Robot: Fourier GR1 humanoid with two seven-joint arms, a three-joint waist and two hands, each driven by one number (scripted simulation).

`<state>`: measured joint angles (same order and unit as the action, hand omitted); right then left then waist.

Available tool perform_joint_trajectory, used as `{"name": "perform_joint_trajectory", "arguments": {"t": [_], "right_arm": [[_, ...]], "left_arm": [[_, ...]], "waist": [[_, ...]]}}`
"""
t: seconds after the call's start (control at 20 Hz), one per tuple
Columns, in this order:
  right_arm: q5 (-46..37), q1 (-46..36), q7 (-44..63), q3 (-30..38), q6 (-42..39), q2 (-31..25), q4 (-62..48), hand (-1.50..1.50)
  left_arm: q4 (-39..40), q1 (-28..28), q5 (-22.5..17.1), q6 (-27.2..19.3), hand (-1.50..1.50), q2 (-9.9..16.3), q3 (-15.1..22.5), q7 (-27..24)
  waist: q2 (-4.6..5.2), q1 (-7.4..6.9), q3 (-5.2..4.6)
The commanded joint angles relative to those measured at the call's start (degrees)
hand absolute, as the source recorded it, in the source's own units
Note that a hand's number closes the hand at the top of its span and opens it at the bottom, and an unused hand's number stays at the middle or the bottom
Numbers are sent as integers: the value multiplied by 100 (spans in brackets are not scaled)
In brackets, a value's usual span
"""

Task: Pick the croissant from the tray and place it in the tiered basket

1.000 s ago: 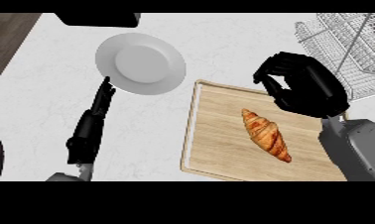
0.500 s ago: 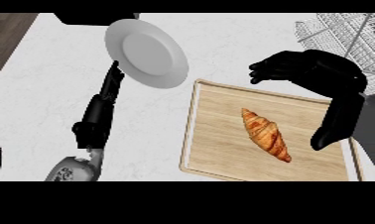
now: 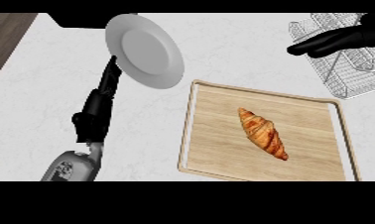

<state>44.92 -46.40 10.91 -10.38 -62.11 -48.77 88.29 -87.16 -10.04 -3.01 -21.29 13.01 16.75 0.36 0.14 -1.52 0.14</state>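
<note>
One croissant (image 3: 262, 133) lay untouched on the tray (image 3: 219, 134); light and flaky, best pinched mid-body by the open right hand (image 3: 333, 42).

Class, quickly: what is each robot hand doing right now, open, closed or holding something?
Left robot hand: holding the plate, tilted up at its fingertips.
Right robot hand: open, fingers extended, holding nothing, over the wire basket.

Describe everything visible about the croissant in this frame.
The croissant is golden-brown with darker ridged bands across its crust, tapering to points at both ends. It lies flat and diagonal, upper-left to lower-right, near the middle of the pale wooden tray. Only the tray touches it. The right hand is far off, over the wire tiered basket.
</note>
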Motion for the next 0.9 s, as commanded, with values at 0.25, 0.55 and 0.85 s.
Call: {"name": "perform_joint_trajectory", "arguments": {"t": [0.25,0.55,0.85], "right_arm": [[-2172,-665,227,-171,-585,111,2474,-150],[-3329,257,274,-583,-550,455,3549,-150],[-3704,348,302,-737,-738,570,3707,-150]], "left_arm": [[50,-63,-24,12,0,20,-123,84],[-85,122,87,2,0,-34,-66,99],[-53,-204,64,152,0,-35,-335,302]], "waist": [[-16,51,-1],[-13,112,-5],[-20,141,-15]]}}
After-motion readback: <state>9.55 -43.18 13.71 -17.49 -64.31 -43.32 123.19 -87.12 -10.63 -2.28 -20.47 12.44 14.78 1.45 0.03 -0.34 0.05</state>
